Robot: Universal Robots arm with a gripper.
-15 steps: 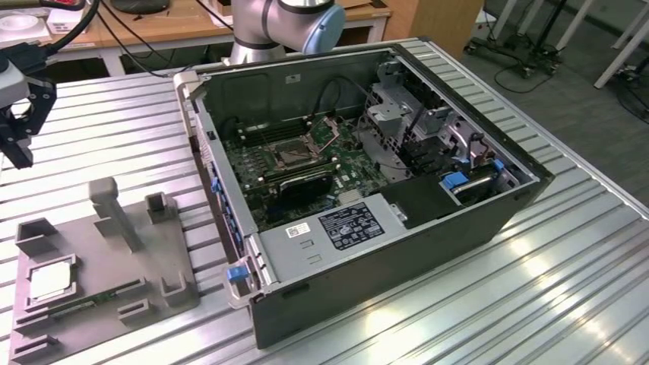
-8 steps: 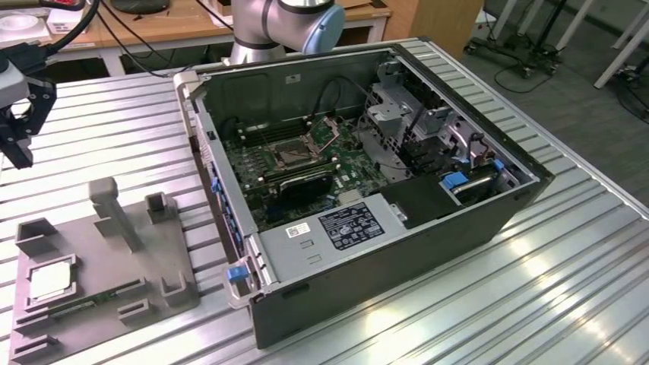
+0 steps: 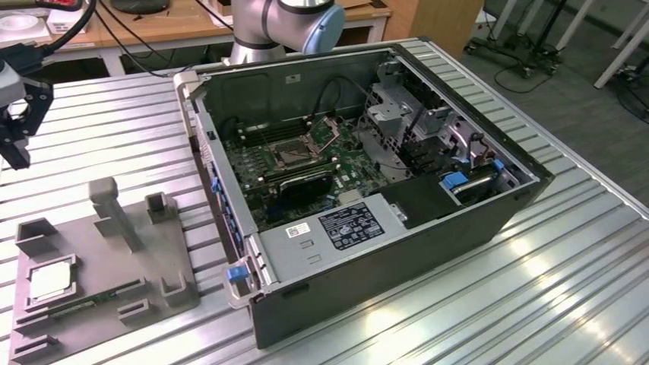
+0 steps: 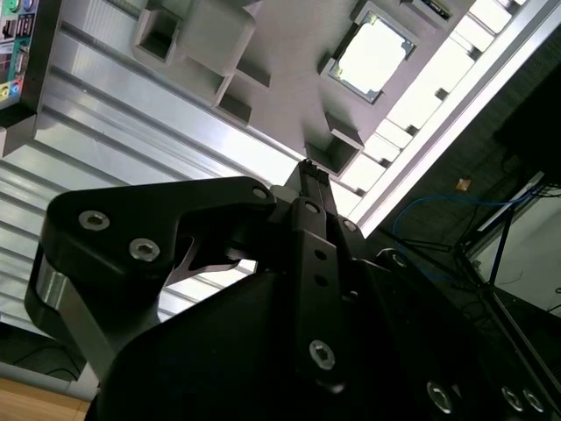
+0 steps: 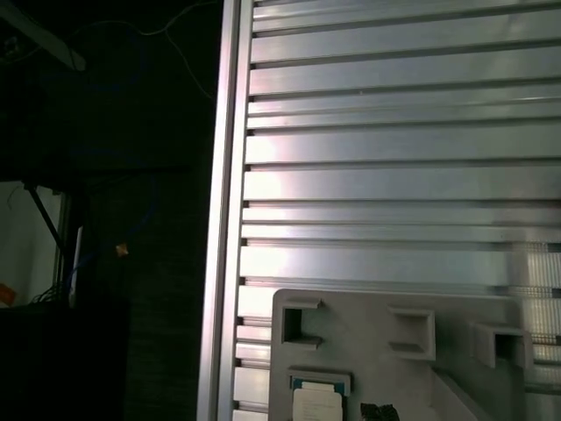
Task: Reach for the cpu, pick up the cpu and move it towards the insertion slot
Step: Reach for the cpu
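1. Tool [image 3: 18, 152]: black, at the exterior view's left edge, hanging over the bench [image 3: 568, 289]; in the second wrist view its tip [image 4: 311, 171] points towards the tray; it is closed; it is apart from the cpu.
2. Cpu [image 3: 51, 281]: small flat square chip with a pale metal top; it lies flat in a square recess of the tray [image 3: 152, 258], near the tray's edge on the exterior view's left; it shows bright in the second wrist view [image 4: 372, 57] and at the frame edge in the first wrist view [image 5: 320, 402].
3. Tray: grey plastic, with upright posts and recesses; it rests on the bench just beside the computer case [image 3: 406, 251].
4. Memory stick [image 3: 91, 300]: long, thin, green; seated in the tray near the cpu.
5. Insertion slot [image 3: 294, 156]: square dark socket with a metal frame, on the green board inside the open computer case; well apart from the cpu and the tool.
6. Arm [image 3: 279, 23]: grey and blue joint, behind the case.
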